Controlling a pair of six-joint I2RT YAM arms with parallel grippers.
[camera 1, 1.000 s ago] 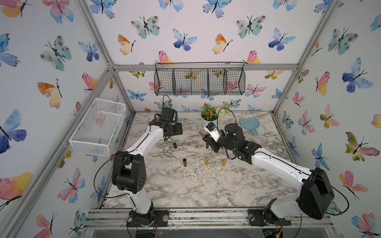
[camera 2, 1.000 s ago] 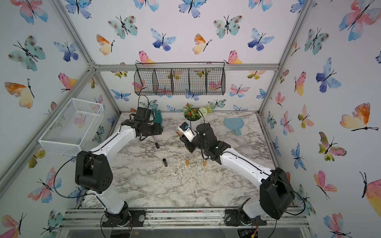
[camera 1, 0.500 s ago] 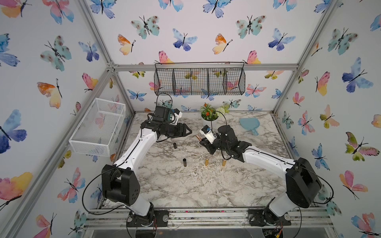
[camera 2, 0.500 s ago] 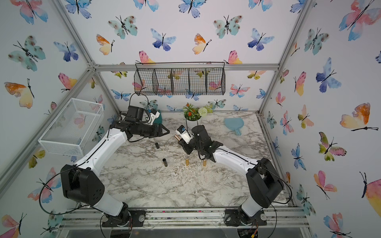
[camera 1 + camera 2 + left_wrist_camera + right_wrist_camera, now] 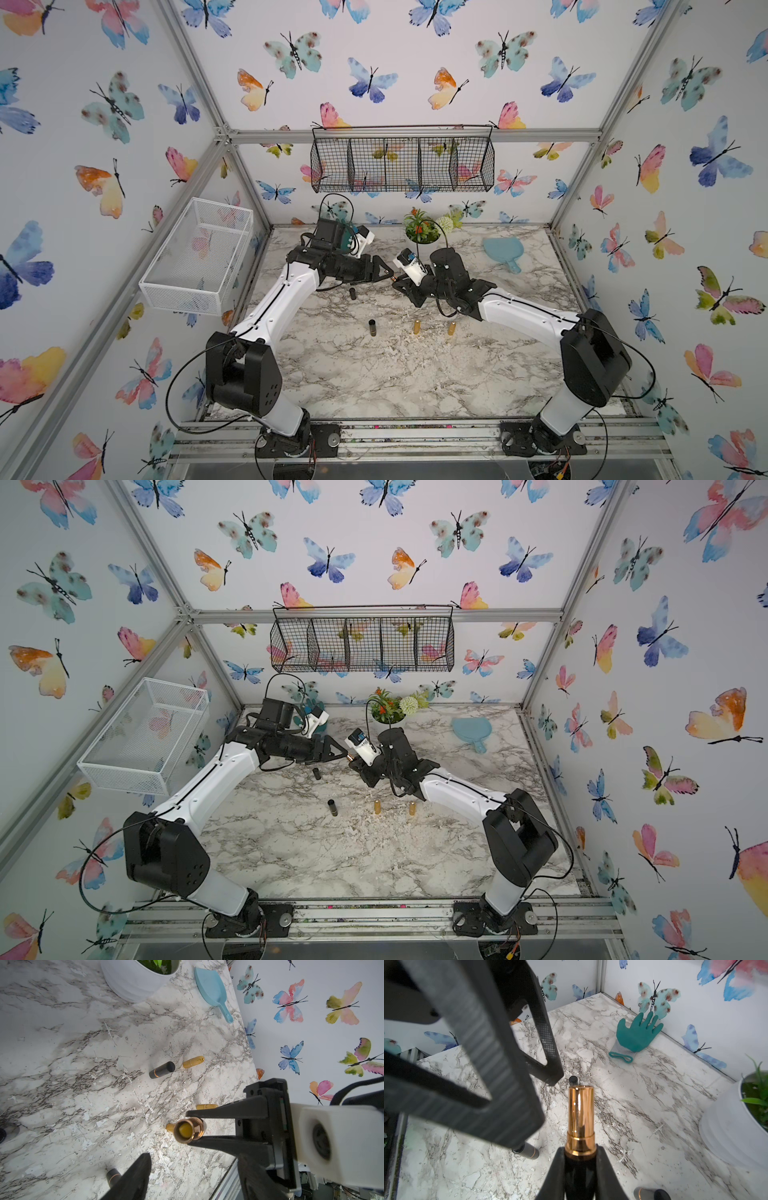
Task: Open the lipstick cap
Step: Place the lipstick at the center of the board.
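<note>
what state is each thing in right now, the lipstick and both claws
lipstick, uncapped, held in the air
right claw, shut on the lipstick's black base
left claw, open, empty, near the lipstick's tip, not touching
black tube, standing upright, untouched

In the right wrist view, the right end effector [image 5: 579,1152] hides the sides of the lipstick's [image 5: 580,1113] black bottom, and the picture's edge cuts it off. The left end effector [image 5: 544,1103] looks blurry there and is cut off too. In the left wrist view you see both of its fingers [image 5: 133,1178], cut by the edge.
</note>
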